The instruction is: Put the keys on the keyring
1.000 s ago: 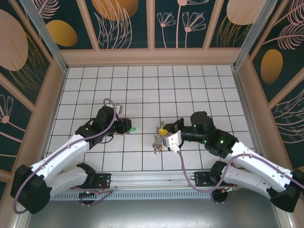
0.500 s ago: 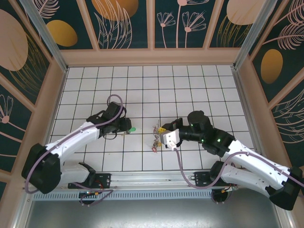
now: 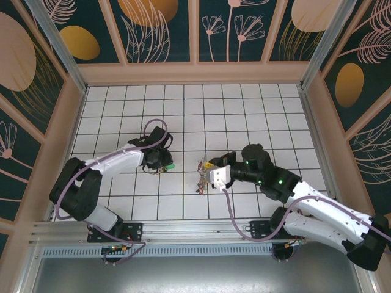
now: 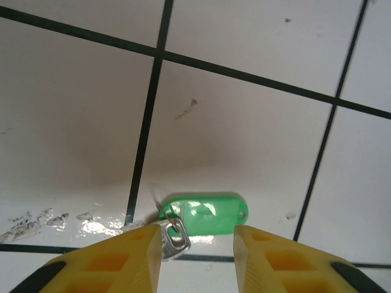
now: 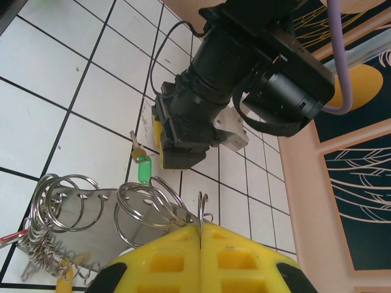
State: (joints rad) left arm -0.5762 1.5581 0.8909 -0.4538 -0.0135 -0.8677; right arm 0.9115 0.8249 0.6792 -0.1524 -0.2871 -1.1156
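Between the parted fingers of the left tool (image 4: pixel 197 243) — a green-tagged key (image 4: pixel 208 213), flat on the tiled tabletop (image 4: pixel 244 122).
Its metal end sits just beside one finger; nearby — to the right — the right tool (image 5: pixel 200 235) is pinched together on a wire loop of the keyring (image 5: pixel 146 204).

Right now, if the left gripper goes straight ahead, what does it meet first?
Likely the small metal key with a green plastic tag, lying between the left gripper's fingers; depth unclear.
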